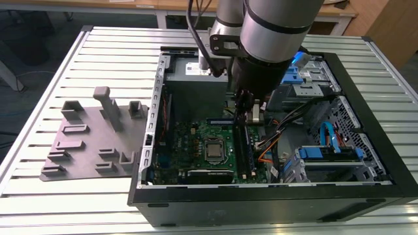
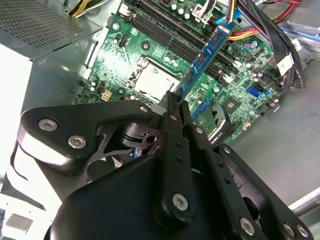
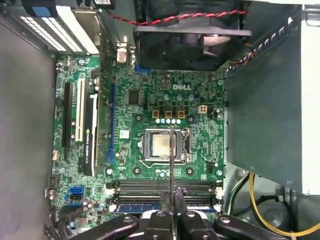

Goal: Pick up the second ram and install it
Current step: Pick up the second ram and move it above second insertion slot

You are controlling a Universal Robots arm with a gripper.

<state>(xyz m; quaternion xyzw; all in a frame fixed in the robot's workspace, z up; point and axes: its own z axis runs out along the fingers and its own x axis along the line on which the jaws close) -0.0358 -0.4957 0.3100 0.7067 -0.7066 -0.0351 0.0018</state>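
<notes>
Hand: the hand (image 2: pixel 176 102) is closed on the middle of the ram (image 2: pixel 205 55), which juts out from between its fingers.
Ram: it is held in the air inside the case (image 1: pixel 261 196), over the board (image 2: pixel 150 40) and not seated. One end points toward the socket.
Line-up: in the first wrist view the ram (image 3: pixel 171 160) shows edge-on as a thin line running across the slots rather than along them, and passing over the socket (image 3: pixel 162 146).
Risk, angle: if lowered like this, a corner would probably meet the board or a slot wall first and jam.
Risk, grip: the hold is near the middle, so any contact could pivot or slide the stick in the fingers.
Risk, socket: a drop would likely land on or near the socket.
Risk, cables: the cables (image 2: pixel 270 25) lie near the slots and could catch a free end.
Counter: the tray (image 1: pixel 85 147) sits beside the case on the counter (image 1: pixel 98 49).
</notes>
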